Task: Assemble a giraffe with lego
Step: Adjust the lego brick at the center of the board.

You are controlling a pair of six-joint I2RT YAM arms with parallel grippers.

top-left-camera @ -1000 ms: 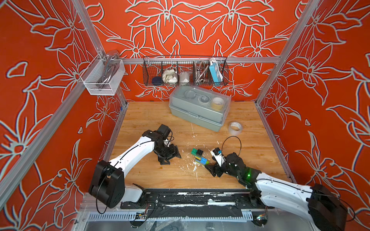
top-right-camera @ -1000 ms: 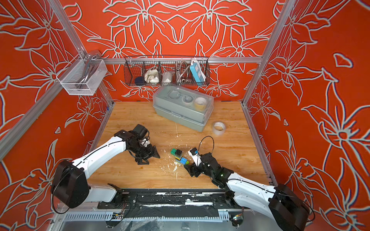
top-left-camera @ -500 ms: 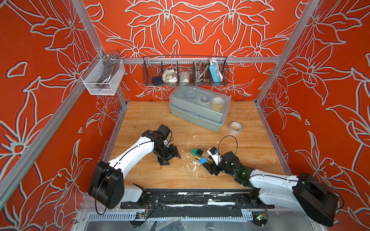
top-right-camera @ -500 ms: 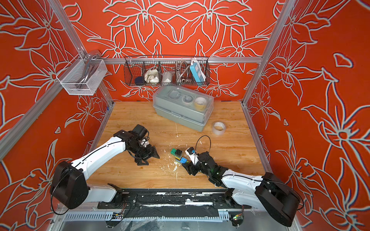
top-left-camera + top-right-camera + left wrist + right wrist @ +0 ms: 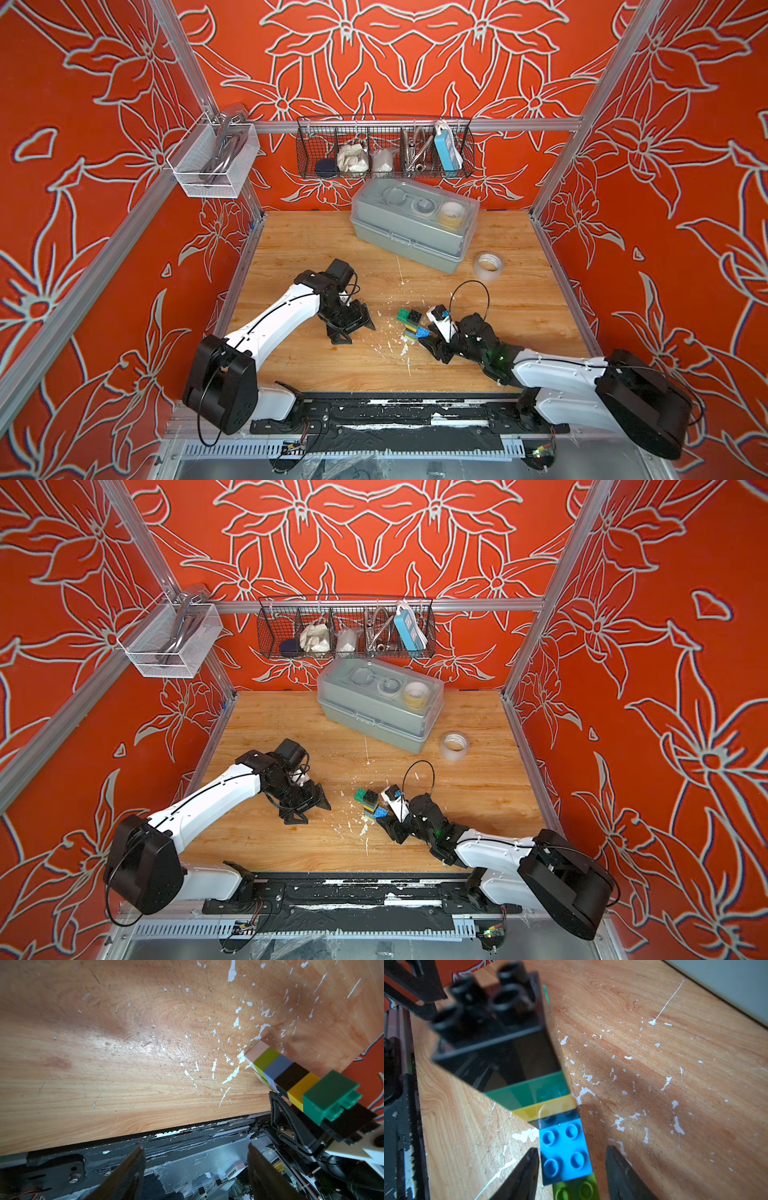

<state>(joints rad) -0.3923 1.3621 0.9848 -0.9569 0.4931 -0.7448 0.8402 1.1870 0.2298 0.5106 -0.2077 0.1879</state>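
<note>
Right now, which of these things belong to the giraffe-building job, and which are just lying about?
Part of the job: giraffe, right gripper with jaws either side of its blue body, left gripper, open and empty.
Lying about: grey lidded box, tape roll, wire basket, white mesh basket.

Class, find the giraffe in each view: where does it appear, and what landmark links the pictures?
Both top views: giraffe mid-table, toward the front.
Left wrist: giraffe off to one side, head nearest.
Right wrist: giraffe central, body between right gripper tips.
Landmark: white flecks by its feet.

Orange floral walls [image 5: 374, 62], wooden tabletop [image 5: 311, 249], aluminium frame rails [image 5: 519, 124]
</note>
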